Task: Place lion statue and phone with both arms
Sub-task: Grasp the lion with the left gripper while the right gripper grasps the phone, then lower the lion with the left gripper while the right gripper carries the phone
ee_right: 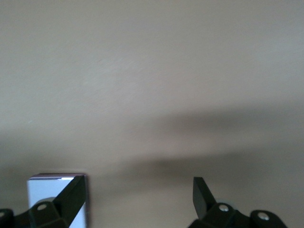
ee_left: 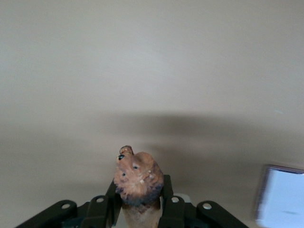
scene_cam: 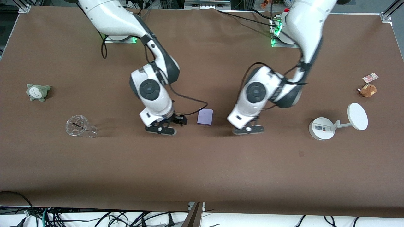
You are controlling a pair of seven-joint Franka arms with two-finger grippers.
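The left gripper (ee_left: 140, 209), clamped on the lion statue (ee_left: 137, 183), is raised beside the phone (scene_cam: 205, 117), with the right gripper (scene_cam: 162, 128) spread empty at the phone's other edge.

On the brown surface (scene_cam: 202, 164): grey plush (scene_cam: 38, 91) & clear cup standing upright toward right arm's end; white stand w/ disc (scene_cam: 337, 123), brown plush (scene_cam: 368, 90), small card (scene_cam: 370, 77) toward left arm's end.

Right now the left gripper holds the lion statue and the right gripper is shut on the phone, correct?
Not quite. The left gripper does hold the lion statue, but the right gripper is open and empty. The right wrist view shows its fingers spread apart, and the front view shows the phone lying flat on the table between the two grippers.
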